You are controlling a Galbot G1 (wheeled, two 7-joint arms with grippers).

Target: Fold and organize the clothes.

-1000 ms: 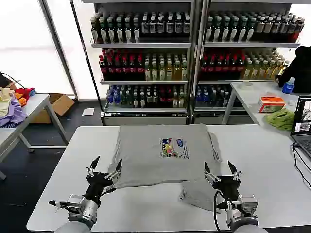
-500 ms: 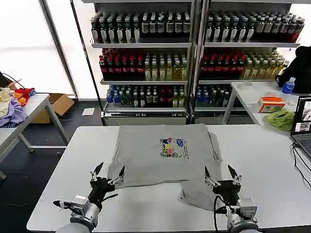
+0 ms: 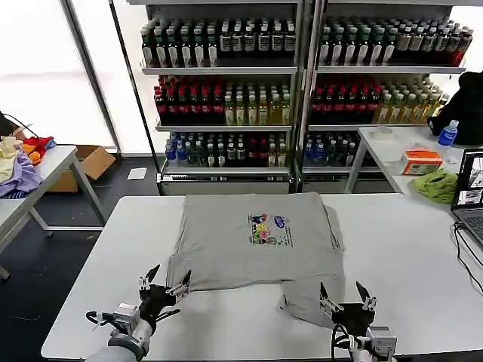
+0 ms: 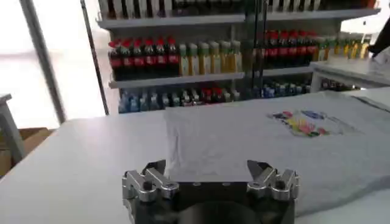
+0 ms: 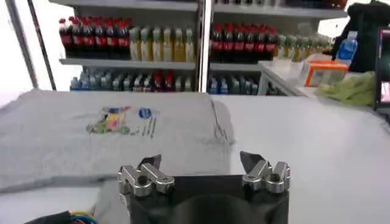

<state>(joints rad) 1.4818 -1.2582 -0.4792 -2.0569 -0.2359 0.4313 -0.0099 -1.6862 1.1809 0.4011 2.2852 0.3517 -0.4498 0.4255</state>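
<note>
Jaws of left gripper [image 3: 167, 278] and right gripper [image 3: 345, 296] spread open, empty, grey shirt [image 3: 253, 237] just beyond them

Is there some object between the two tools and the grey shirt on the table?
Nothing visible. The left tool and right tool, both open, hover at the table's near edge, with only bare tabletop before the grey shirt.
</note>
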